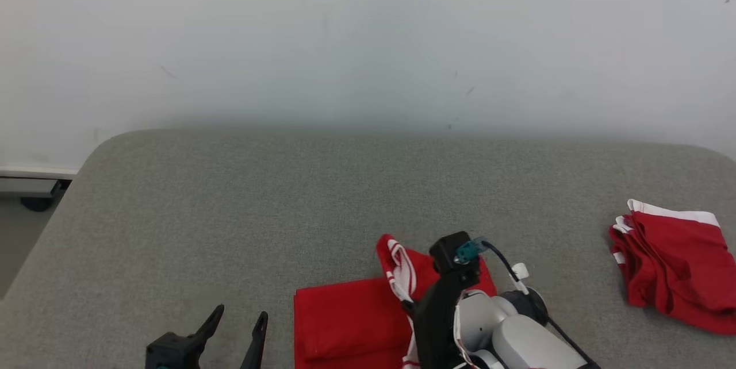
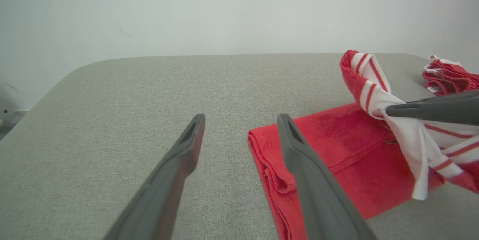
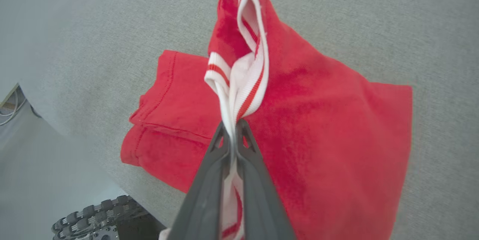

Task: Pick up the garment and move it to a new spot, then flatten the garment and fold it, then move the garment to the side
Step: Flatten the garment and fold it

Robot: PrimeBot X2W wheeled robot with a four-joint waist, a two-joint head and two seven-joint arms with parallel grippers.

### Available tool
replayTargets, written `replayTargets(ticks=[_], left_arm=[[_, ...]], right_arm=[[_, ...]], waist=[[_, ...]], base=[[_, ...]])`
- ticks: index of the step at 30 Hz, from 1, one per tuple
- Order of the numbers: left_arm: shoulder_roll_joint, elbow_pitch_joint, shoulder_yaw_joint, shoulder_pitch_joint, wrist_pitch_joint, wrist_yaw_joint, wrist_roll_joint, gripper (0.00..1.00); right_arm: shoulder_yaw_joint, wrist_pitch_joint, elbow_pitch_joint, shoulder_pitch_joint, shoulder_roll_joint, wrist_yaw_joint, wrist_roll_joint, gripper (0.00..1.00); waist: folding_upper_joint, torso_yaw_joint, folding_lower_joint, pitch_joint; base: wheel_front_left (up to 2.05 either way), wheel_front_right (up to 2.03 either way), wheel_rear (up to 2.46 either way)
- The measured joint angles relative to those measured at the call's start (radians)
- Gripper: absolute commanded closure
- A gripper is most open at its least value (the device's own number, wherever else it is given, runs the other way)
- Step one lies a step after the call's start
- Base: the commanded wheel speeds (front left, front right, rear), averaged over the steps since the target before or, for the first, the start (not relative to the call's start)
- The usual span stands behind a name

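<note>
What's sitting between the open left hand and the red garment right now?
Nothing visible: bare grey surface lies between the left hand and the garment. The right hand is shut on its striped trim.

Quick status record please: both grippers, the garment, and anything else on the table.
table: grey fabric
garment: red, partly folded, near table edge
striped trim: part of garment, raised off it
right gripper: shut on striped trim
left gripper: open, empty, left of garment
second garment: red, bunched, far right
</note>
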Motion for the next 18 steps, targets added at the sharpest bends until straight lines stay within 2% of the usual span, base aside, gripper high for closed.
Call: replayTargets(ticks=[7,18], left_arm=[[-0.016,0.009,-0.022,-0.041,0.007,-0.014,0.001,0.00],[-0.022,0.029,-0.033,-0.063,0.010,-0.028,0.003,0.00]], right_arm=[[0.130,-0.023,0.001,-0.065,0.001,-0.008,0.098,1.00],[0.185,-0.113,0.108,-0.100,0.000,-0.008,0.205,1.00]], waist=[[0.0000,0.034,0.0000,0.012],[0.0001,0.089,0.0001,0.024]], base=[[0.00,0.00,0.00],[0.00,0.00,0.00]])
